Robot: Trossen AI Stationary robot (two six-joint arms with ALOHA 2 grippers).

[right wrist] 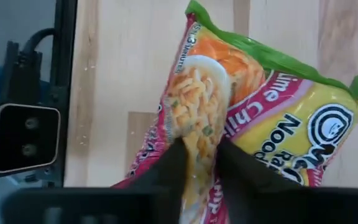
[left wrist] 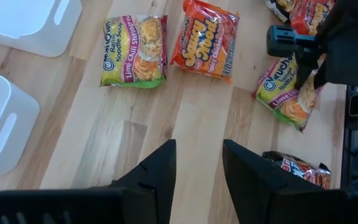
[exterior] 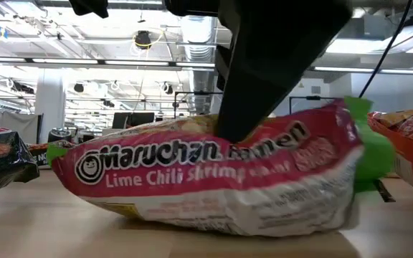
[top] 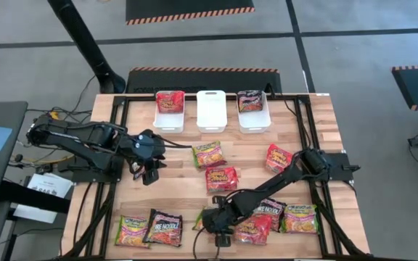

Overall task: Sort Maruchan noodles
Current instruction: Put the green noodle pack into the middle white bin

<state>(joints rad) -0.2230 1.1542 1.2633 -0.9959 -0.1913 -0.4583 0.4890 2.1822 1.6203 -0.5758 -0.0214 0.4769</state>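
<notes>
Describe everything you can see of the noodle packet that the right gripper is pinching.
The noodle packet is a flat, crinkly plastic bag with green ends, a pink and yellow face, and a picture of noodles with shrimp. Its print reads Maruchan Ramen, Lime Chili Shrimp. It lies near the front edge of the wooden table, puckered in the middle where the right gripper has its jaws shut on a fold of the wrapper. Other packets lie close beside it.

Bare wood lies open ahead of the left gripper (top: 148,174), up to the white bins (top: 211,110). Near the front edge, packets (top: 255,226) crowd round the right gripper (top: 210,222) (little passage there).
</notes>
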